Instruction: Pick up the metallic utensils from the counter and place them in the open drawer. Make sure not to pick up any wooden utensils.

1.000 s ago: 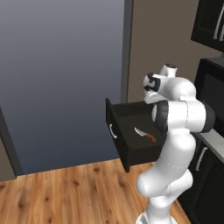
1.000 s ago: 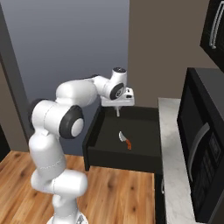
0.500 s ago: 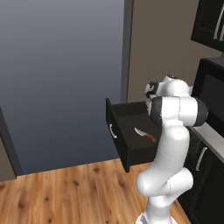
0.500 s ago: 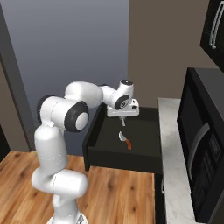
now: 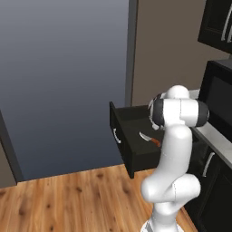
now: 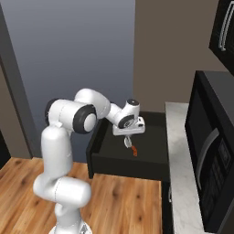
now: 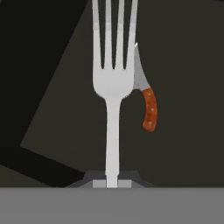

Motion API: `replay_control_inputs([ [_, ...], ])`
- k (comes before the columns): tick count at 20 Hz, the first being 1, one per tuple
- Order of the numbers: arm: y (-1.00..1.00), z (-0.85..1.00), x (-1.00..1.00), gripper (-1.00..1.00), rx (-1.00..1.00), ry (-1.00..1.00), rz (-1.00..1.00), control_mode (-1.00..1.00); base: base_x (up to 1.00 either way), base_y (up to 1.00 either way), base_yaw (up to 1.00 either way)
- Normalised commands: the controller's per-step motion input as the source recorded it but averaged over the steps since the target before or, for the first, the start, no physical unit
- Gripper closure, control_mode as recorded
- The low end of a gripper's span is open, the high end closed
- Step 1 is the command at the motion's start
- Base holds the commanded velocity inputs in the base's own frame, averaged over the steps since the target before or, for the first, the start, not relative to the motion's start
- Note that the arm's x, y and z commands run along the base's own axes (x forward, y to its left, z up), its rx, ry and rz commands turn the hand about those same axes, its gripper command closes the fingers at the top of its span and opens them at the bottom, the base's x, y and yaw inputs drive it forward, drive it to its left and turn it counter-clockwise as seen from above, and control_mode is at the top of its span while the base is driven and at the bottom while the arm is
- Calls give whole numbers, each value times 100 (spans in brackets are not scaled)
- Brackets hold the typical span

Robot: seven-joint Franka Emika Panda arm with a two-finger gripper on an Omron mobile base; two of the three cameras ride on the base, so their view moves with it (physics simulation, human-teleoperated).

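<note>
Fork (image 7: 113, 83) clamped by its handle between closed gripper (image 7: 112, 183) fingertips, tines pointing away from hand, over open drawer (image 6: 109, 157). Gripper (image 6: 127, 142) hangs above drawer interior, fork roughly level. Knife (image 7: 146, 98) with orange-red handle lies on drawer floor, just beside fork tines in hand view; knife (image 5: 150, 139) also seen inside drawer (image 5: 121, 136) from left base view.

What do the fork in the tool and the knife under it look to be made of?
Fork: probably metal, with a smooth, pale silver, even sheen. Knife: grey blade, likely metal too; the orange-red handle with small pale dots like rivets could be wood or plastic.
</note>
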Motion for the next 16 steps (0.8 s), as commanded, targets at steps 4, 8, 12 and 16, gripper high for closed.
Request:
replay_control_inputs([
  [4, 8, -26, 17, 100, 0, -1, 4, -100, 0, 0, 0],
  [8, 27, -22, 48, 100, 0, 0, 1, -100, 0, 0, 0],
  [12, 26, -23, 53, 100, 0, 0, 0, -100, 0, 0, 0],
  [16, 7, -17, 45, 100, -1, 0, 0, -100, 0, 0, 0],
])
